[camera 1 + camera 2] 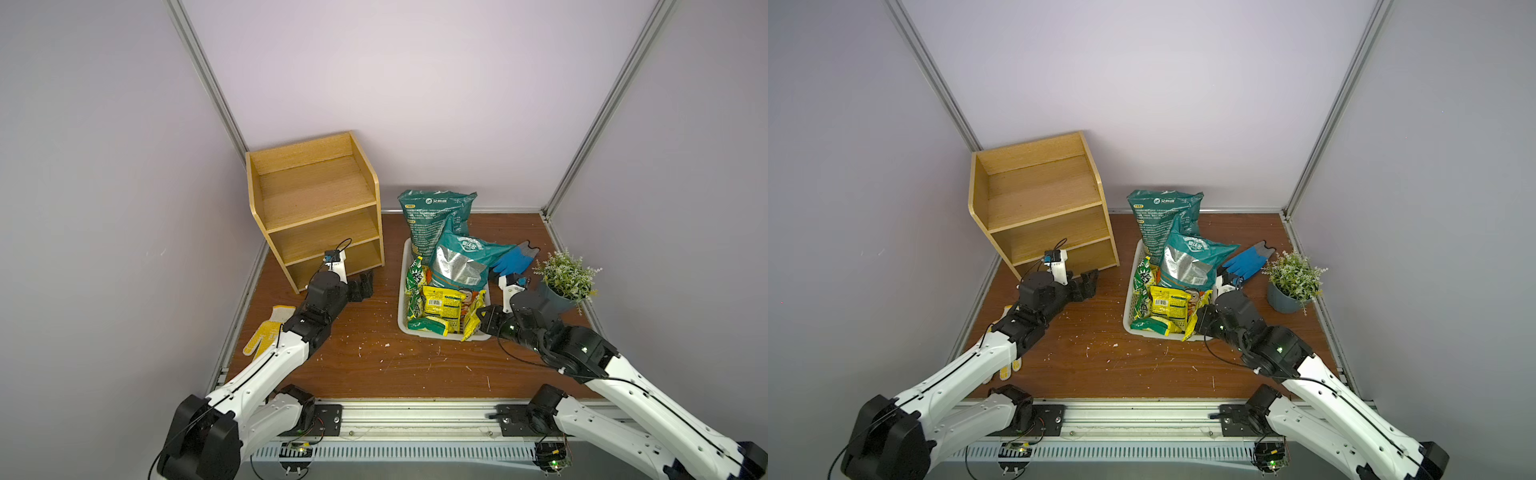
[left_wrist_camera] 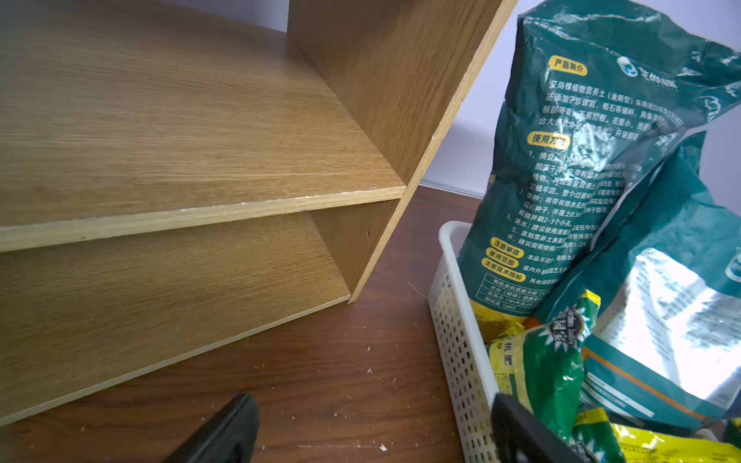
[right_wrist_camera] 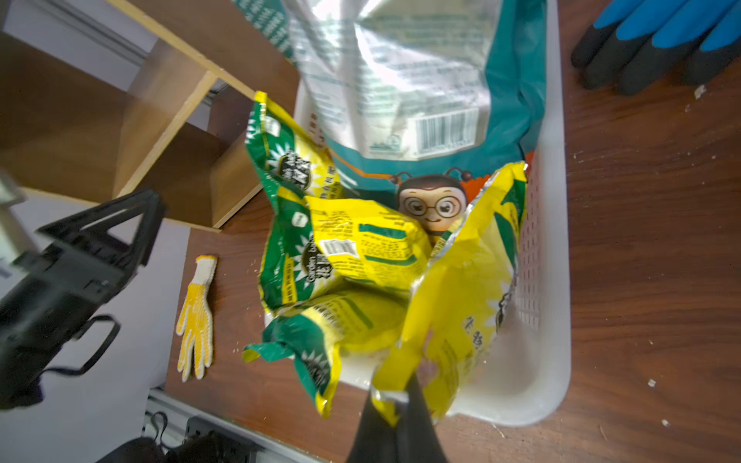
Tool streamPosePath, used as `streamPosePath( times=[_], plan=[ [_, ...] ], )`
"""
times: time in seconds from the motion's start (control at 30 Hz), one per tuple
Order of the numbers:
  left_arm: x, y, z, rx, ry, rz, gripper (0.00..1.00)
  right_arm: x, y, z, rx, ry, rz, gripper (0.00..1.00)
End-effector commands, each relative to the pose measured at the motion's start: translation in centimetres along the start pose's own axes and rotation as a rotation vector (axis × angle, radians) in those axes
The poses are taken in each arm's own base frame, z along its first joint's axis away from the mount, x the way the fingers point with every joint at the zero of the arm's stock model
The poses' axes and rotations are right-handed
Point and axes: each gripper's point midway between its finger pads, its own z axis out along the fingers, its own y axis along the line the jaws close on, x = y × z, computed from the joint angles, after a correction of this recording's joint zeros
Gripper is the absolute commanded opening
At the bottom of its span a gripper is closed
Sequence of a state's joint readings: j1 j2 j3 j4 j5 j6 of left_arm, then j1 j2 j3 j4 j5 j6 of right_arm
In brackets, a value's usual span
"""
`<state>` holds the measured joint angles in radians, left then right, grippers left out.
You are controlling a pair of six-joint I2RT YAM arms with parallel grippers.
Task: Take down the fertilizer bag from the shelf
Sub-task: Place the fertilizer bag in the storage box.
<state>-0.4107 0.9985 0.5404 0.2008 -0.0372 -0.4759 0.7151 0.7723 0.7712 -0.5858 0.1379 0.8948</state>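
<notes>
Right gripper (image 3: 395, 401) is clamped on the lower edge of a yellow fertilizer bag (image 3: 461, 280), jaws pressed flat on the foil with nothing else in them. The bag is at the near right corner of the white basket (image 3: 559, 260), leaning on that wall beside other yellow-green packets (image 3: 361, 240), and the pinched corner pokes out over the near rim. Can't tell from the wrist view whether its weight is fully down in the basket or partly hanging from the grip; the foil is too crumpled. Left gripper (image 1: 365, 286) is spread wide and empty, well above the table (image 1: 374, 361), just in front of the bottom tier of the shelf (image 1: 316, 199), tips aimed toward the basket. All three shelf tiers are bare in both top views, so the bag is already off it. Step, my read: tail end of the set-down, bag in the basket, release not yet done. The next move calls for parting the right jaws without snagging the foil, then backing out toward the robot, clear of the rim, so the bag isn't dragged along. Right arm: forearm angled in toward the basket, wrist tipped down at the near corner. Left arm: stretched forward, forearm raised well above the table, wrist about level.
</notes>
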Motion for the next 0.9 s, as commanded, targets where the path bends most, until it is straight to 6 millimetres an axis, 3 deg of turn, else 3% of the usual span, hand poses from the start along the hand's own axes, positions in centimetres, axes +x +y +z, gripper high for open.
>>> streamPosePath(
  times=[0.0,0.23,0.37,0.47,0.5,0.6,0.63,0.73,0.87],
  plan=[
    [0.4,1.1,-1.1,-0.053,-0.008,-0.012,0.94,-1.1,0.2,2.6,-0.052,-0.027,0.061,0.00],
    [-0.3,2.2,-2.7,-0.107,-0.053,-0.011,0.96,0.5,-5.3,6.8,0.103,-0.009,0.051,0.00],
    [-0.6,3.0,-3.0,-0.153,-0.078,-0.004,0.97,1.8,-5.6,7.7,0.107,0.059,0.006,0.00],
    [-1.0,4.2,-3.3,-0.216,-0.122,0.036,1.00,-1.3,-4.5,6.0,0.105,-0.051,-0.071,0.00],
    [-1.1,4.5,-3.4,-0.231,-0.139,0.070,0.99,-3.0,-3.8,5.0,0.103,-0.117,-0.109,0.09],
    [-1.3,5.5,-4.0,-0.280,-0.186,0.167,0.99,-8.1,-2.3,1.3,0.120,-0.334,-0.214,0.53],
    [-1.5,6.1,-4.4,-0.310,-0.222,0.178,0.99,-9.8,-2.1,0.0,0.143,-0.416,-0.238,0.59],
    [-2.3,7.6,-5.9,-0.377,-0.340,0.198,0.99,-12.9,-2.6,-2.1,0.241,-0.583,-0.333,0.65],
    [-2.4,10.6,-6.9,-0.440,-0.409,0.192,0.99,-14.6,-5.7,-1.0,0.450,-0.670,-0.439,0.70]
  ],
)
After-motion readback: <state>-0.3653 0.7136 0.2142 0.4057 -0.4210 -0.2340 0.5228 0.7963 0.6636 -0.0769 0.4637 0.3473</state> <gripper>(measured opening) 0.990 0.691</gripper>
